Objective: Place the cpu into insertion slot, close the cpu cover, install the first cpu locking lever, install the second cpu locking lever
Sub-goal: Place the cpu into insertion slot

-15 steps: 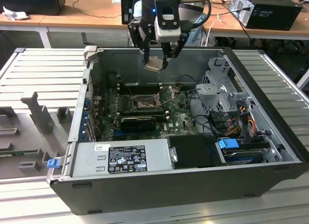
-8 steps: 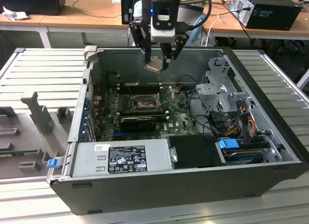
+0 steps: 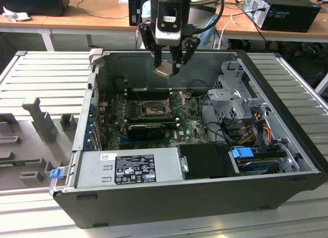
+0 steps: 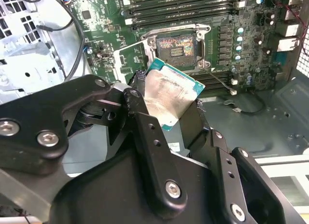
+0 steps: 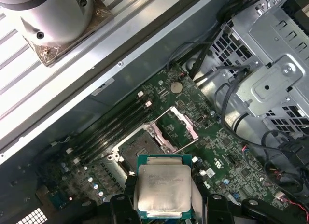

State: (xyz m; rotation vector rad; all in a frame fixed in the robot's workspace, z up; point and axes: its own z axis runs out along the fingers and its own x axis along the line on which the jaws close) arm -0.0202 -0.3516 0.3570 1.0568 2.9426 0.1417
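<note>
Jaws clamp the cpu [image 4: 170,94] between them, held above the open insertion slot [image 4: 176,47].

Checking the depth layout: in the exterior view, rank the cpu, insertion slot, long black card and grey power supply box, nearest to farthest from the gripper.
1. cpu: held in the gripper, above the case.
2. insertion slot: on the green board below.
3. long black card: just nearer the camera than the slot.
4. grey power supply box: along the case's near wall.
</note>
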